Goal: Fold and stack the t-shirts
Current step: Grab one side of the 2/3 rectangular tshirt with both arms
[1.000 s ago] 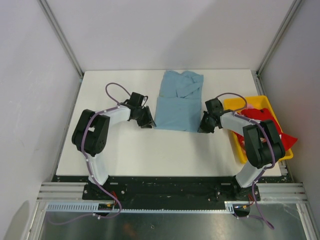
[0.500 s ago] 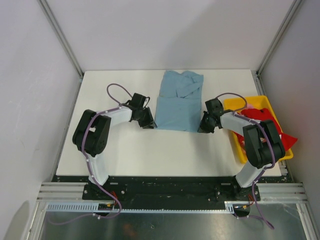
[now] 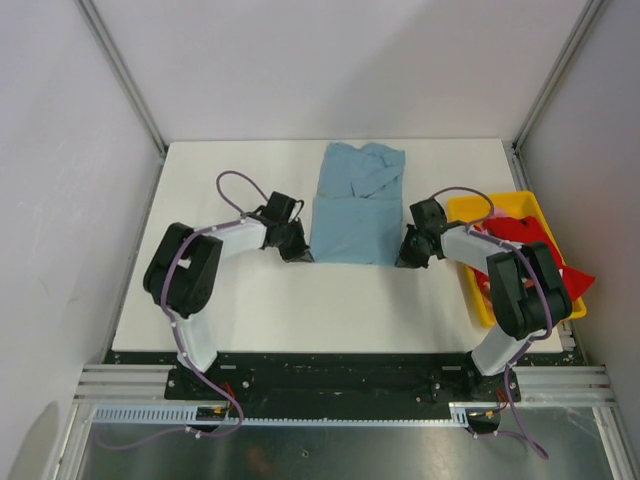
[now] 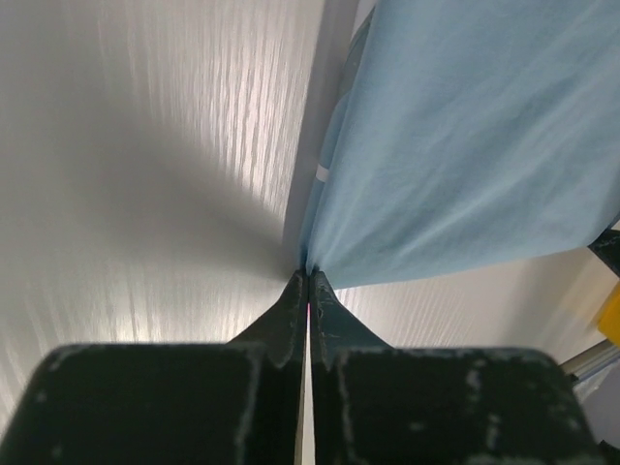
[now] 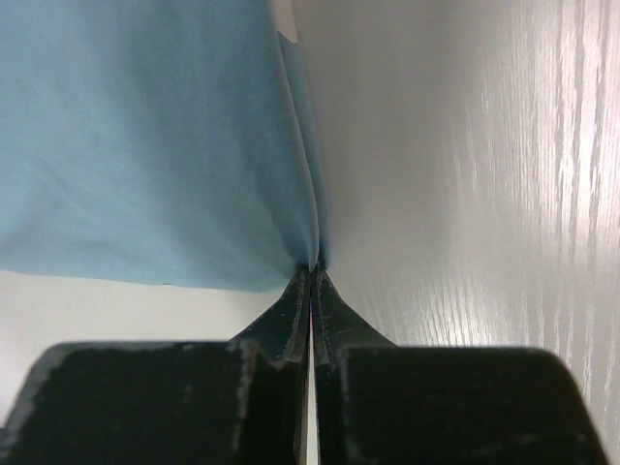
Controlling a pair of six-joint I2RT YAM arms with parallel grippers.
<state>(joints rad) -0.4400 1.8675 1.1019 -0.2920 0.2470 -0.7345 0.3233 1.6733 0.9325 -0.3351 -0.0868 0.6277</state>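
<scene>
The light blue t-shirt (image 3: 355,205) lay part-folded at the back of the tabletop (image 3: 300,300). The left fingers (image 4: 306,289) pinched its near left corner and the right fingers (image 5: 312,283) its near right corner (probably to drag the shirt nearer). The red t-shirt (image 3: 525,232) lay in the yellow bin (image 3: 462,209).

No text, label, brand, number or sign can be read in any view. The light blue t-shirt (image 3: 355,205) on the worktop (image 3: 240,310) shows only plain cloth. The red t-shirt (image 3: 525,232) in the yellow bin (image 3: 462,207) at the right is too small for any print to be made out.
</scene>
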